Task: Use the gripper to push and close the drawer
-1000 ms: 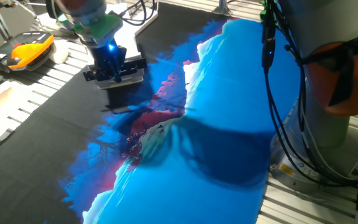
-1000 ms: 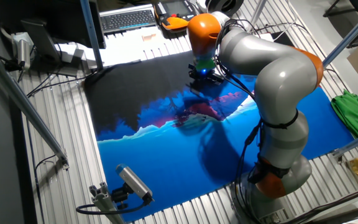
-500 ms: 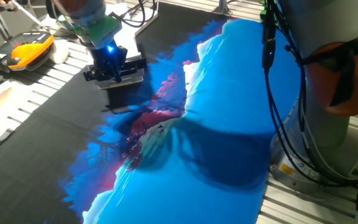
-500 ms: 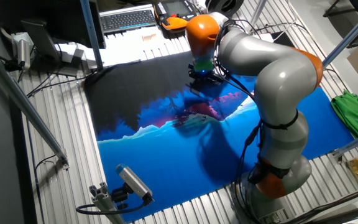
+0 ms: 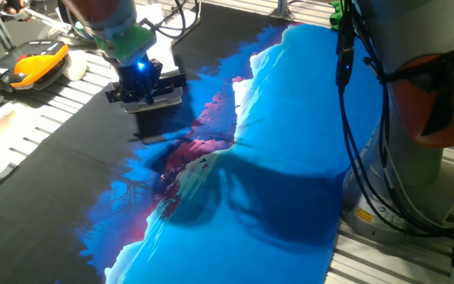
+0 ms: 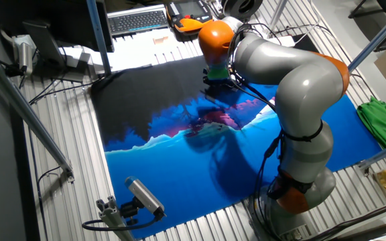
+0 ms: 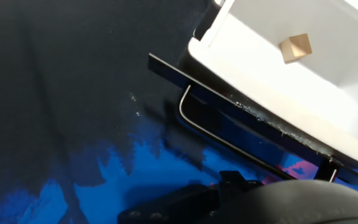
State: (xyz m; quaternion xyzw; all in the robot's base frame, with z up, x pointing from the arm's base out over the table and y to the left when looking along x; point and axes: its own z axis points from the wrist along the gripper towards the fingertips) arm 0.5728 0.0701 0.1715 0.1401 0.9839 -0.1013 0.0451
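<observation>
The gripper hung low over the black part of the blue and black cloth, at about ten o'clock in one fixed view; whether its fingers were spread or pressed together could not be told. In the hand view the drawer stood open at two o'clock, a small tan block inside, its thin handle facing the camera.

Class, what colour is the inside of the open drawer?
The drawer is white to pale cream inside, best seen in the hand view.
</observation>
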